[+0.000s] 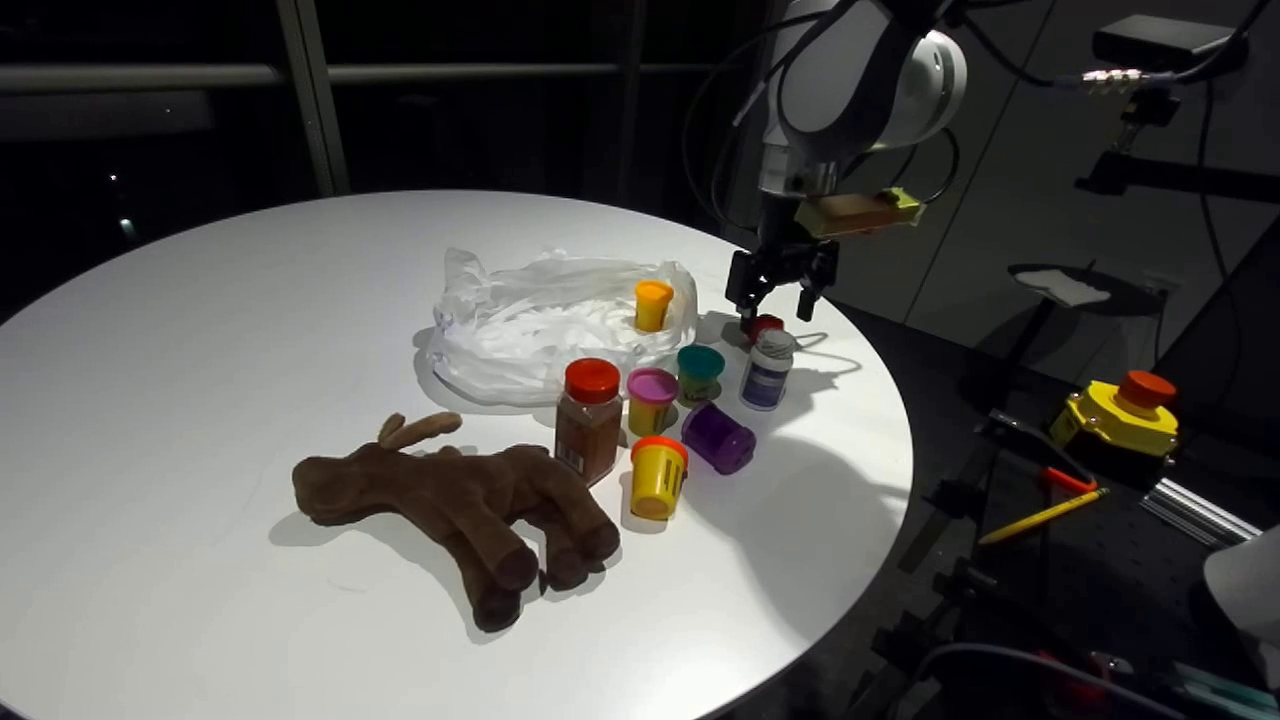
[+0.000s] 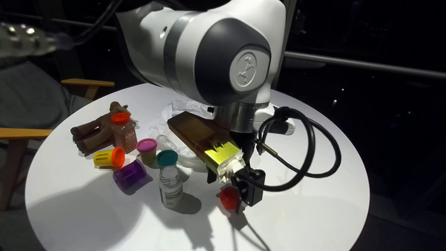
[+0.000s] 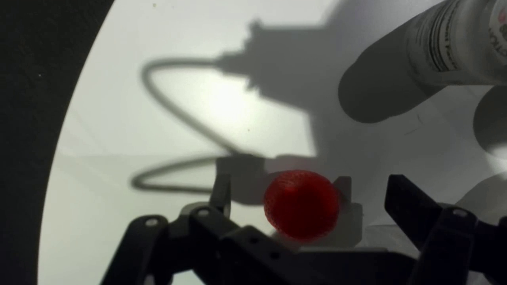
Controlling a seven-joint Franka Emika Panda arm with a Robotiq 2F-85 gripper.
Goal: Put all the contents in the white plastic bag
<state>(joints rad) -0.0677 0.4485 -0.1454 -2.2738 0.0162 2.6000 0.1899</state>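
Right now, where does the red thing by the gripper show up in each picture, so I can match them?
In an exterior view: red thing, right of center, just behind the white bottle.
In an exterior view: red thing, lower half, about midway across, right of the white bottle.
Wrist view: red thing, lower half, right of center, below and left of the white bottle.
Shared landmark: the white bottle.

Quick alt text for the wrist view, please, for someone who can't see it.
A red rounded object sits between open black jaws, with a visible gap on either side. Beneath is a white table, its curved edge running down the left. At upper right, a labelled bottle is cut off by the frame.
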